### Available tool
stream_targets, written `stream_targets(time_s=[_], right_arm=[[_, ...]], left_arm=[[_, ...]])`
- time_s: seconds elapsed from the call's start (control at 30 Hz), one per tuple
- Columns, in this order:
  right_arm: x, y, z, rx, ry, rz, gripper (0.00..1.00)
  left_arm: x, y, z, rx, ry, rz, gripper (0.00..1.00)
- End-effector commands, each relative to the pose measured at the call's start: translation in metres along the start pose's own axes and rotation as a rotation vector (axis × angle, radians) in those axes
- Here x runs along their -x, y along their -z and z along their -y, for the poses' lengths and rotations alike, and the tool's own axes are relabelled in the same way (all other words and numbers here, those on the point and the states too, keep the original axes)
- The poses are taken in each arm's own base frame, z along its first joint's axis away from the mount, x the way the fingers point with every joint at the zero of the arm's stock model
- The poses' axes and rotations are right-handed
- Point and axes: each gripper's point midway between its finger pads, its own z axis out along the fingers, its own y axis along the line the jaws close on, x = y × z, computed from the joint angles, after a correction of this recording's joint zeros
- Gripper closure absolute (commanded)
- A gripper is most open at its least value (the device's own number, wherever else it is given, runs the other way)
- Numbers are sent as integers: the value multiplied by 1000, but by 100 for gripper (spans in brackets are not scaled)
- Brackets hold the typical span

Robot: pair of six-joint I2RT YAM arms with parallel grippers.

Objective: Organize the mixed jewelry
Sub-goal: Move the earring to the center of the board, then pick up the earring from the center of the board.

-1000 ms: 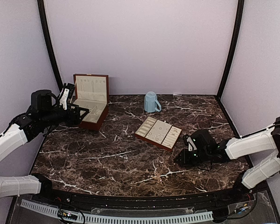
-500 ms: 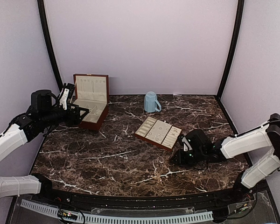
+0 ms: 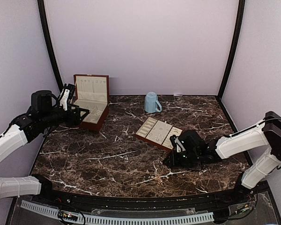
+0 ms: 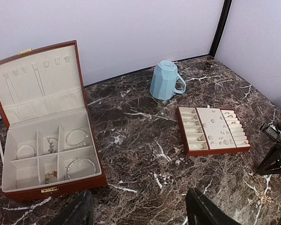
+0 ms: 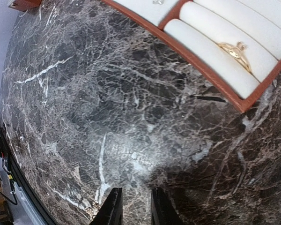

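Bench [image 3: 107, 159]: dark brown marble-look slab with white veining and a smooth surface.
Wooden box [image 4: 91, 180]: reddish-brown and rectangular, at the far left of the bench. Its lid stands open and upright, the inside is lined in cream, and a small brass clasp [image 4: 49, 190] sits on the front wall. The base is split into compartments.
Bangles [image 4: 77, 138]: thin silvery hoops lying flat in separate box compartments. A fine chain-like piece lies in a narrow middle cell.
Mug [image 4: 165, 80]: light blue with faceted sides and a loop handle, at the far middle of the bench, well apart from the box.
Tray [image 4: 189, 152]: flat, brown-edged and cream-lined, near the bench centre. It has small cells down one end, a plain panel in the middle and padded rolls at the other end.
Mixed jewelry [image 4: 219, 137]: tiny pale silvery specks scattered on the tray's plain middle panel.
Gold ring [image 5: 236, 51]: slim yellow band seated on a padded roll by the tray's corner.
Left end effector [image 4: 138, 213]: raised beside the box, its dark fingers [image 4: 203, 213] spread wide and holding nothing.
Right end effector [image 5: 133, 208]: low over bare marble just beside the tray's near corner. Its black fingers [image 5: 113, 208] are parted by a narrow gap, with nothing between them.
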Motion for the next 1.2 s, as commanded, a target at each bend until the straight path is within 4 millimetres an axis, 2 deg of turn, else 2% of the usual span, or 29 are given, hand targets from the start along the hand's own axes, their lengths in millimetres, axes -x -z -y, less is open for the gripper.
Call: stream_targets(time_s=[0.0, 0.13, 0.3, 0.5, 0.8, 1.17], right_arm=[[18, 14, -17, 14, 31, 69, 76], [16, 27, -2, -39, 5, 105, 73], [0, 31, 15, -82, -61, 87, 75], [-15, 34, 18, -96, -79, 84, 76], [-21, 29, 27, -130, -68, 67, 80], [-32, 27, 19, -62, -66, 28, 79]], left_arm=[[3, 3, -1, 2, -27, 26, 30], [3, 3, -1, 2, -27, 27, 30], [4, 3, -1, 2, -26, 28, 30], [4, 3, -1, 1, -26, 28, 30], [3, 2, 0, -3, -25, 27, 30], [3, 2, 0, -5, -24, 25, 30]])
